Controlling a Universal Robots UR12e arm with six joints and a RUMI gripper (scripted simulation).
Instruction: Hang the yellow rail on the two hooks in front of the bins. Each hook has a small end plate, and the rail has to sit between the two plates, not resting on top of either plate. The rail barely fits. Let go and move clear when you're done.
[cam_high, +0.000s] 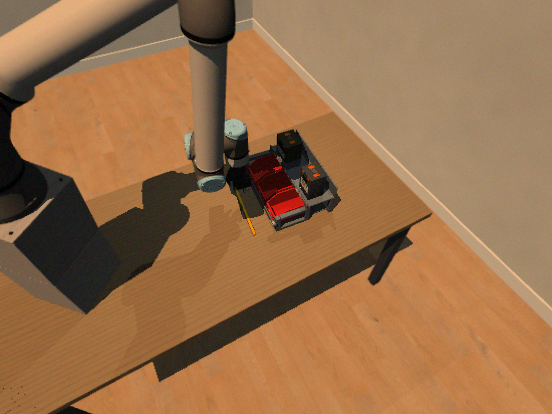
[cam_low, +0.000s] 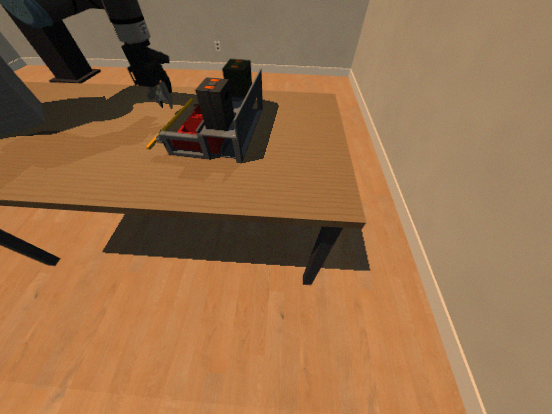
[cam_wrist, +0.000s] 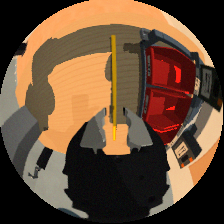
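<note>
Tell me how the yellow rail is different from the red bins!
The yellow rail is one long thin stick; the red bins are wide open boxes. The rail lies beside the grey rack, out in front of it, while the bins sit inside that rack. One end of the rail shows between the parted fingers of the end effector, with gaps on both sides; the bins are off to the side of it. Both are brightly coloured.

We note: table (cam_high: 320, 260) matt grained wood; bins (cam_wrist: 165, 95) glossy red plastic; rack frame (cam_low: 248, 112) matt grey metal; rail (cam_wrist: 114, 80) smooth yellow.
</note>
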